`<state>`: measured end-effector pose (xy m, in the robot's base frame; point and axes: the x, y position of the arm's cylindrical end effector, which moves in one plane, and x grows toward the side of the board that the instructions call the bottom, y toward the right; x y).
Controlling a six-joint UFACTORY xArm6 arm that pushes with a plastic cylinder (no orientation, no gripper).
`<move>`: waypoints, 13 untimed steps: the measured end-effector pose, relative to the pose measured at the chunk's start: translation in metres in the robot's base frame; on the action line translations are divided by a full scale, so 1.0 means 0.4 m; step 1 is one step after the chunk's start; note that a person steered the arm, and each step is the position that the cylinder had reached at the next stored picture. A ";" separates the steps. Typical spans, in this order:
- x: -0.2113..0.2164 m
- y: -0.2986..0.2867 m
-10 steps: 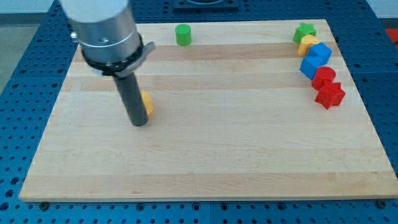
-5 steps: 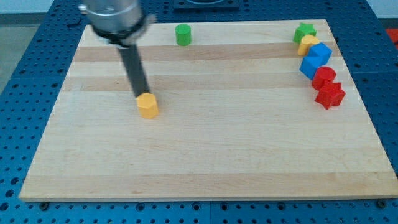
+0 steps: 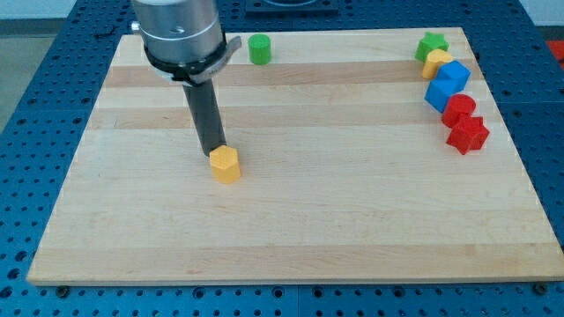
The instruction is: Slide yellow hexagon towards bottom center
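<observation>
The yellow hexagon [image 3: 226, 164] lies on the wooden board [image 3: 291, 211], left of the board's middle. My tip [image 3: 212, 153] is at the hexagon's upper left edge and touches it. The dark rod rises from there toward the view's top.
A green cylinder [image 3: 258, 48] stands at the board's top edge. At the top right sit a green star [image 3: 432, 43], a yellow block [image 3: 434, 62], two blue blocks [image 3: 448, 84], a red cylinder [image 3: 458, 109] and a red star [image 3: 468, 134].
My tip moved from the hexagon's left to its upper left side. The hexagon has slid slightly to the right and toward the view's bottom.
</observation>
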<state>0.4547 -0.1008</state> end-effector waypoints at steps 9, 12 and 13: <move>0.060 0.091; 0.108 0.068; 0.128 0.110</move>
